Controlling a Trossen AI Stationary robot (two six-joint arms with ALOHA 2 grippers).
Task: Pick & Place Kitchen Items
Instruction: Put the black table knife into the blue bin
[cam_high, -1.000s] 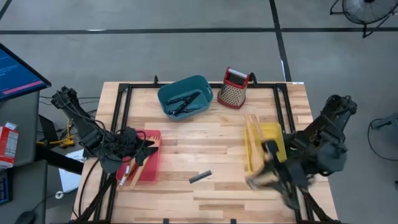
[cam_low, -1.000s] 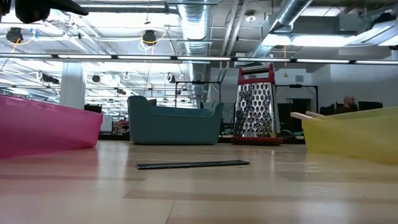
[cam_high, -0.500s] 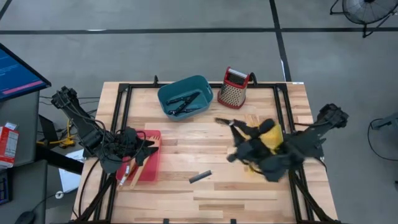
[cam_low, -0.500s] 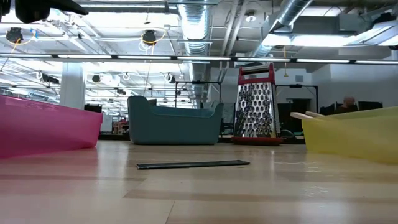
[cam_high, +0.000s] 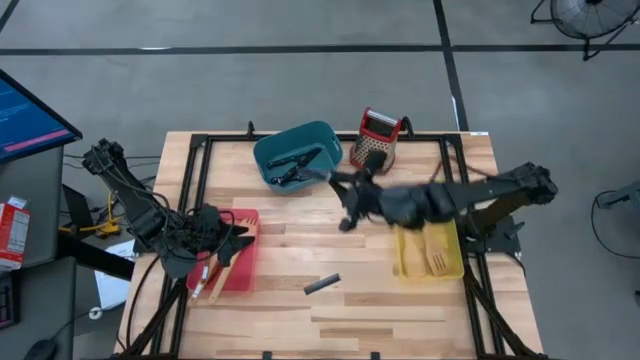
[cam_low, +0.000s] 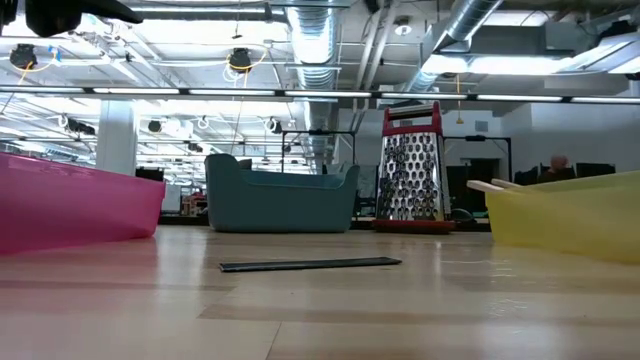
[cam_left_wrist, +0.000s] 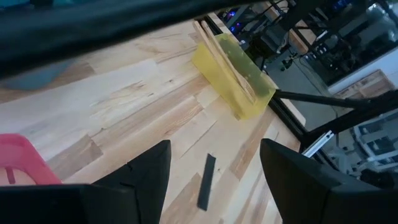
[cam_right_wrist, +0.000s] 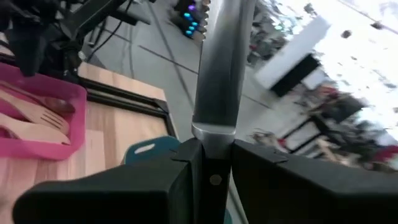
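Observation:
My right gripper (cam_high: 350, 196) reaches from the table's right out over its middle, just in front of the teal bin (cam_high: 296, 155), and is shut on a black-handled steel knife (cam_right_wrist: 221, 68). My left gripper (cam_high: 228, 244) hangs open over the red bin (cam_high: 236, 272), which holds pale wooden utensils (cam_right_wrist: 34, 121). A dark flat utensil (cam_high: 322, 284) lies flat on the bare wood between the red and yellow bins; it also shows in the left wrist view (cam_left_wrist: 206, 182). The teal bin holds dark utensils (cam_high: 293, 166). The yellow bin (cam_high: 430, 252) holds wooden utensils. My right gripper pinches the knife's black handle (cam_right_wrist: 213, 177) between its two fingers, just behind the blade. The blade (cam_right_wrist: 219, 81) sticks out past the fingertips, in line with the fingers. The fingers come about level from the table's right. The knife is lifted clear of the table.
A red-topped metal box grater (cam_high: 376, 141) stands at the far edge, right of the teal bin and close to my right arm. Bare wood stretches along the near half of the table around the dark utensil. A black frame rail (cam_high: 320, 135) runs along the far edge.
My right gripper has swung from the near right corner beside the yellow bin across that bin toward the table's left and far edge, ending in front of the teal bin. It has turned about and sunk a little on the way.

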